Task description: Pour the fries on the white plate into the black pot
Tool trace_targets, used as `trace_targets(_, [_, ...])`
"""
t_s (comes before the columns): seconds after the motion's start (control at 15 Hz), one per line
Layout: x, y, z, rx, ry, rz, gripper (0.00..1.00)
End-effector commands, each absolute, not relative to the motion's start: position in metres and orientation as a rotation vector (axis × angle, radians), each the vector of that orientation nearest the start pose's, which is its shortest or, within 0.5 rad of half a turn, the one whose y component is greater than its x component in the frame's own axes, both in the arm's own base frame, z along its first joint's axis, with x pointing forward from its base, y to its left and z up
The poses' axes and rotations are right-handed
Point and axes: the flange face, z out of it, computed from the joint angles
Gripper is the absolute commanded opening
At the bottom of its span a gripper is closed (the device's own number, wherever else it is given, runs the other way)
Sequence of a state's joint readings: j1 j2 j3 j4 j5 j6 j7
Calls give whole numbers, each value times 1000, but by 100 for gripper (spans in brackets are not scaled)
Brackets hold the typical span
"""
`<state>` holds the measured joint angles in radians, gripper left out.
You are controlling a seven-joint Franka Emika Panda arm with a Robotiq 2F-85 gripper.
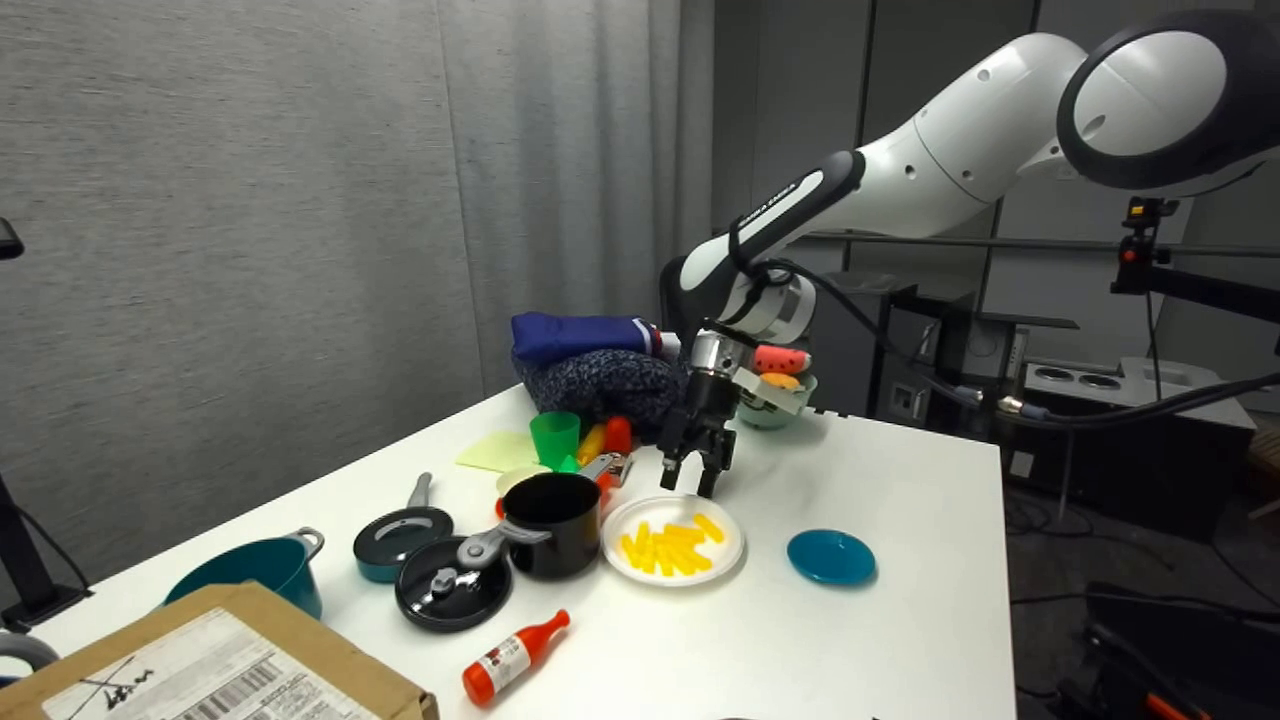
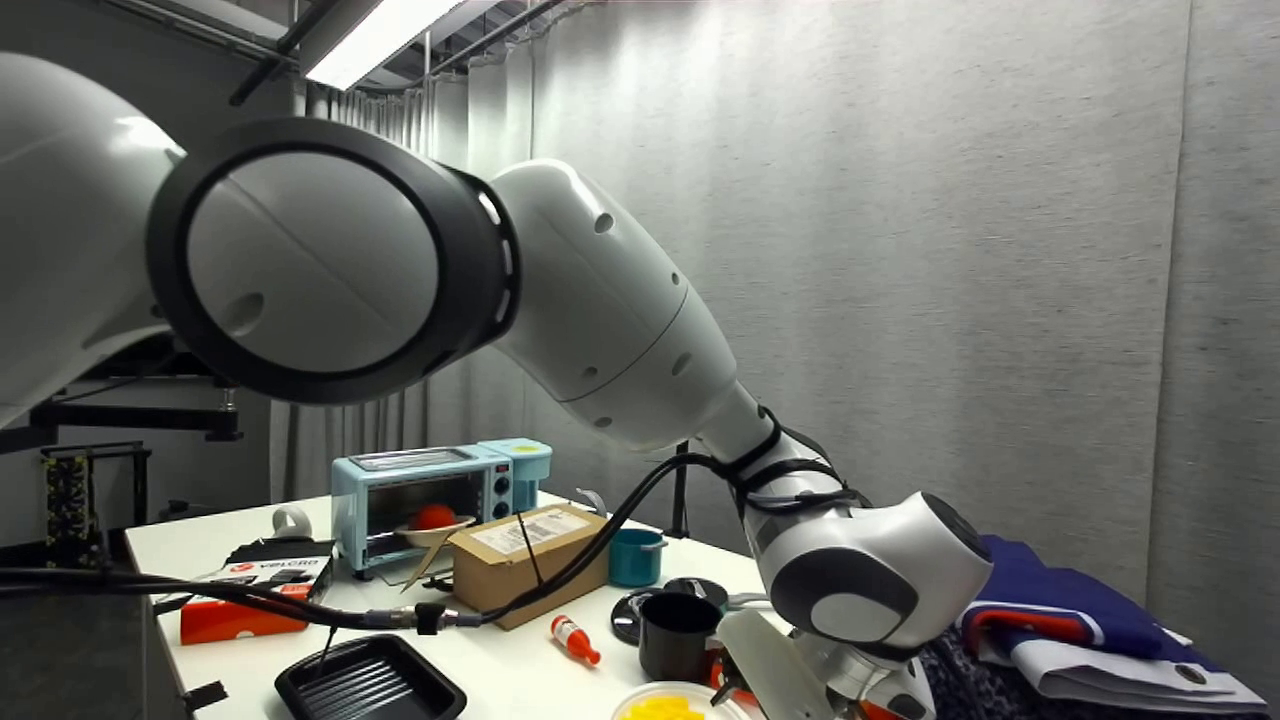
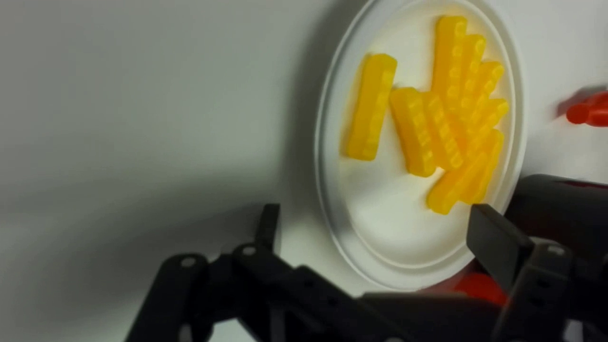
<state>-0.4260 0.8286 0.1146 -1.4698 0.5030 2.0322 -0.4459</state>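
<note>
Fries (image 3: 444, 130) | on white plate (image 3: 389, 232), long axes fanned several ways | fingers (image 3: 498, 244) spread apart

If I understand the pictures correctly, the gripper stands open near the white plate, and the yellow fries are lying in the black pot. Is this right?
Not quite: the yellow fries lie on the white plate, not in the black pot, as the wrist view shows. The gripper does stand open near that plate.
</note>
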Motion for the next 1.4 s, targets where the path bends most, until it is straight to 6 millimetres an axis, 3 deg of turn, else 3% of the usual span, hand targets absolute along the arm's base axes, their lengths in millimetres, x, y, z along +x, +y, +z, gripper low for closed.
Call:
trace_targets(0.0, [670, -206, 176, -2496, 218, 71, 100])
trace_targets(0.47, [690, -169, 169, -2465, 208, 73, 100])
trace_targets(0.67, [693, -162, 167, -2490, 202, 84, 98])
trace_targets(0.73, [693, -162, 167, -2498, 198, 85, 74])
trace_targets(0.87, [694, -162, 167, -2506, 194, 90, 72])
trace_targets(1.07, [693, -165, 164, -2515, 202, 104, 47])
trace_targets(1.33, [685, -189, 166, -2525, 225, 119, 16])
